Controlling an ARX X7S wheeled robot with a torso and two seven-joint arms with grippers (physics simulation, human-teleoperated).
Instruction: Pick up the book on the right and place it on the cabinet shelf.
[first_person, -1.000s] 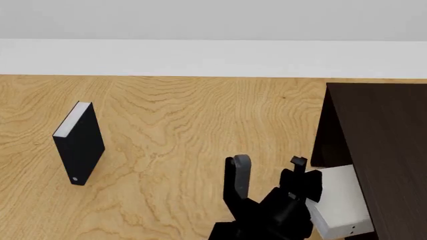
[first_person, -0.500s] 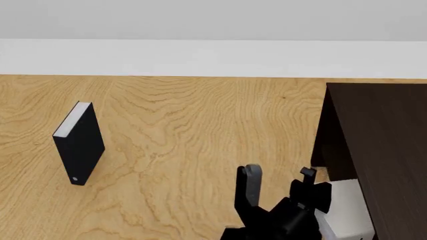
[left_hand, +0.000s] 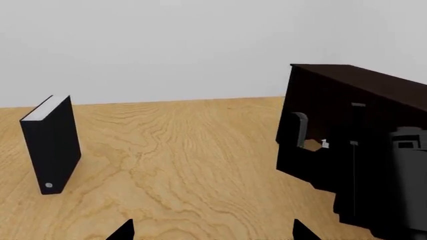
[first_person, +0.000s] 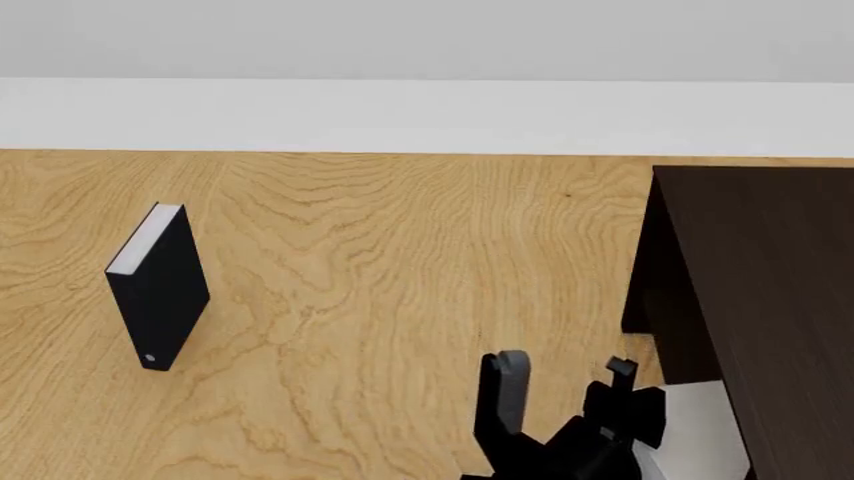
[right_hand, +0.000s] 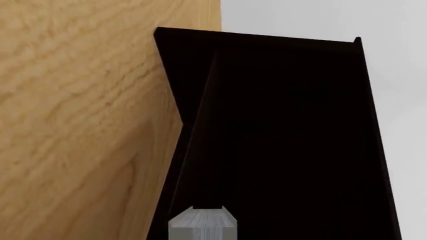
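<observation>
The light grey book (first_person: 687, 425) with white page edges lies against the right side of my right gripper (first_person: 587, 392), partly under the top of the dark cabinet (first_person: 781, 300). In the right wrist view its page edges (right_hand: 202, 226) sit right at the jaws, pointing into the black cabinet (right_hand: 287, 125). A faint board edge there is the cabinet shelf (right_hand: 205, 125). The fingers are lost against the dark wood, and the book travels with the gripper. My left gripper (left_hand: 212, 236) is open and empty over the table, out of the head view.
A thinner black book (first_person: 158, 290) stands upright on the wooden table (first_person: 400, 260) at the left; it also shows in the left wrist view (left_hand: 52, 142). A pale wall runs behind the table. The cabinet (left_hand: 353, 115) fills the right side.
My right gripper and the grey book have moved together lower in the head view, toward me, staying at the cabinet's open side. The black book has not moved.
</observation>
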